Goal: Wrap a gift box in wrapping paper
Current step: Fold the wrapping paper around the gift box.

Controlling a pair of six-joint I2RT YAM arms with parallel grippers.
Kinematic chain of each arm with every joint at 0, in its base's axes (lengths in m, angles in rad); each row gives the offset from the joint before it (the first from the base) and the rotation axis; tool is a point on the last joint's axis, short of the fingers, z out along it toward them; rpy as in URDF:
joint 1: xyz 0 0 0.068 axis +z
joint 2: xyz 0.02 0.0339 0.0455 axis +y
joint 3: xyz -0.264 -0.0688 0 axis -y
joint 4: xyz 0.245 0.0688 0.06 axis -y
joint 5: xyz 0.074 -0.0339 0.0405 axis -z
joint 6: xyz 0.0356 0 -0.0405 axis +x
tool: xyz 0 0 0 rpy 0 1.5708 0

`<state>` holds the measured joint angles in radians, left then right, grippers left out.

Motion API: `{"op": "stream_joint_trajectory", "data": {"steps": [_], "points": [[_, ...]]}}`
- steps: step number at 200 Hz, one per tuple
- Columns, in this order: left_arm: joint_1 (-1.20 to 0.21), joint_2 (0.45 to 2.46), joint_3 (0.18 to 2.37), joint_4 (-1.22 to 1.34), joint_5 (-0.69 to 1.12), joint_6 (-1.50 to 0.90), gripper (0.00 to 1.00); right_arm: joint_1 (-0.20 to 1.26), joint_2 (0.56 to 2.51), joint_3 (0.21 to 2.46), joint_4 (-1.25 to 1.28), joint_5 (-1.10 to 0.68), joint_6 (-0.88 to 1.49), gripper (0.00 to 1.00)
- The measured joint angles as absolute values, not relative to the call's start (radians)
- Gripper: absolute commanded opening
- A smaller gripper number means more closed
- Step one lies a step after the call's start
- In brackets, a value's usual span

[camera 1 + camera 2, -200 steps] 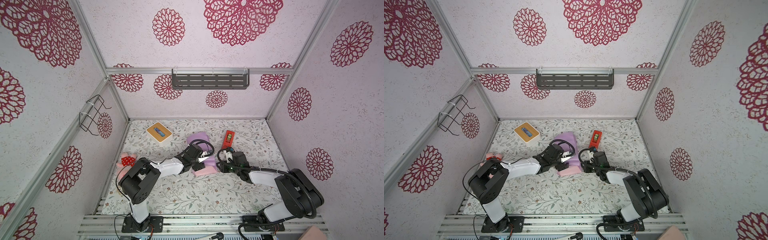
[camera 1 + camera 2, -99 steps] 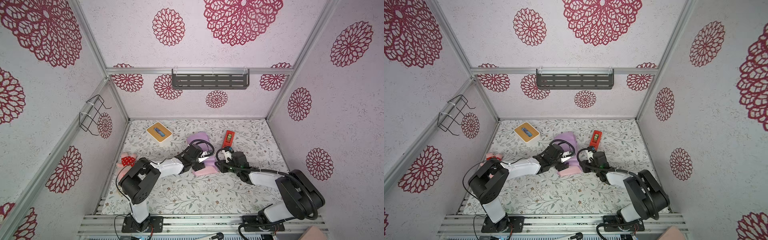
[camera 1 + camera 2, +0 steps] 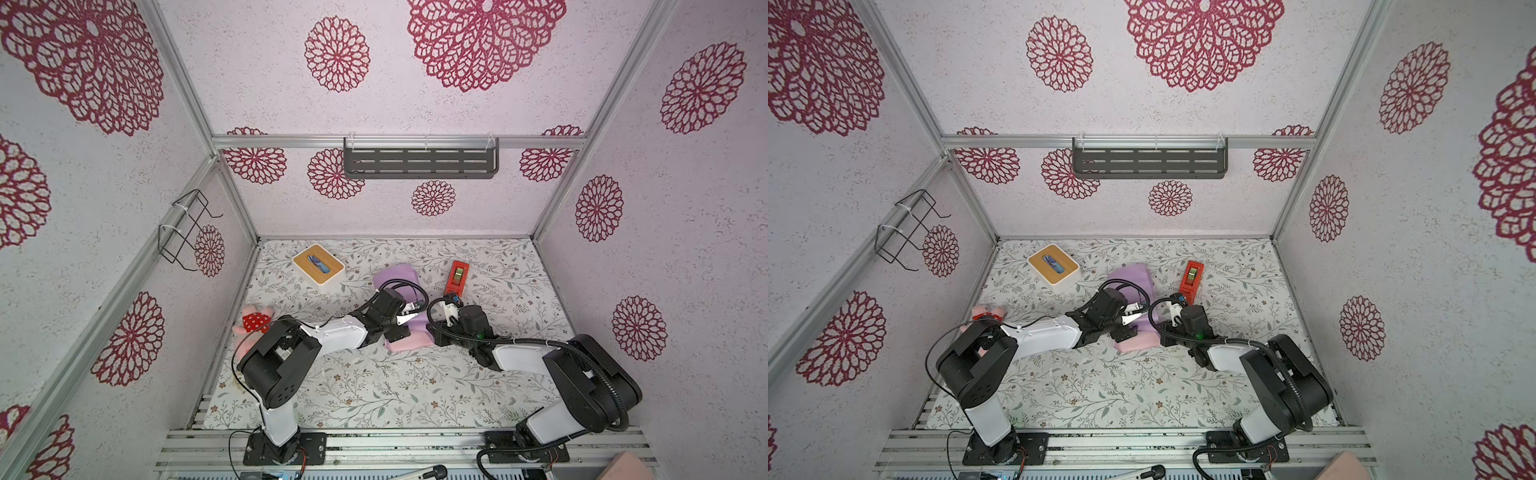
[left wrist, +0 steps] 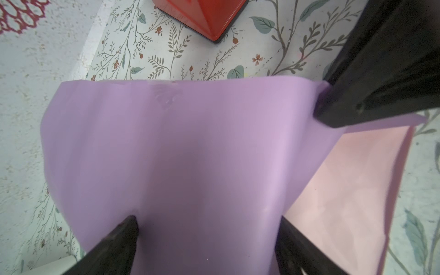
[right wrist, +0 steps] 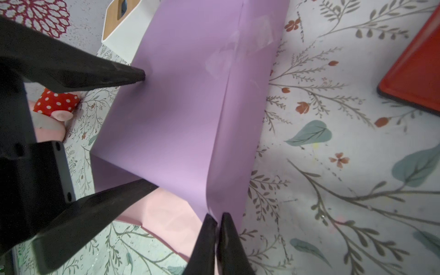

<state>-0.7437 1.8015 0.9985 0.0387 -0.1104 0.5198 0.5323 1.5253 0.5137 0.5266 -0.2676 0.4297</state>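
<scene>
The wrapping paper (image 3: 395, 276) lies lilac side out over the gift box, which it hides entirely; pale pink flaps (image 3: 409, 341) spill out at the near end. My left gripper (image 4: 207, 221) straddles the covered box with its jaws wide. One fingertip (image 5: 140, 76) dents the lilac paper on one side and the other finger (image 5: 145, 188) lies against the opposite side. My right gripper (image 5: 217, 217) is shut on a lilac fold at the parcel's near corner. In both top views the two grippers meet at the parcel, mid-table (image 3: 1142, 328).
A red tape dispenser (image 3: 458, 276) lies just behind and to the right of the parcel. A white box with a wooden slotted top (image 3: 318, 264) stands at the back left, and a pink plush with red polka dots (image 3: 255, 321) sits by the left wall.
The right gripper's jaws have closed onto the paper fold, and that arm has edged slightly toward the parcel. The left arm and the parcel have not moved.
</scene>
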Motion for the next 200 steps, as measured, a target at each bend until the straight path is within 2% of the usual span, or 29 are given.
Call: {"op": "stream_joint_trajectory", "data": {"steps": [56,86,102,156,200], "points": [[-0.744,1.803,0.999,0.039,-0.114,0.520,0.90,0.562,1.522,0.497,0.561,-0.253,0.464,0.13],[-0.744,1.805,0.999,0.041,-0.118,0.520,0.90,0.577,1.522,0.497,0.559,-0.215,0.491,0.10],[-0.744,1.805,0.999,0.041,-0.118,0.520,0.90,0.579,1.522,0.499,0.546,-0.184,0.508,0.14],[-0.744,1.805,0.999,0.041,-0.118,0.520,0.90,0.580,1.535,0.503,0.504,-0.102,0.548,0.14],[-0.744,1.805,0.999,0.042,-0.119,0.519,0.90,0.580,1.569,0.505,0.543,-0.109,0.579,0.10]]}}
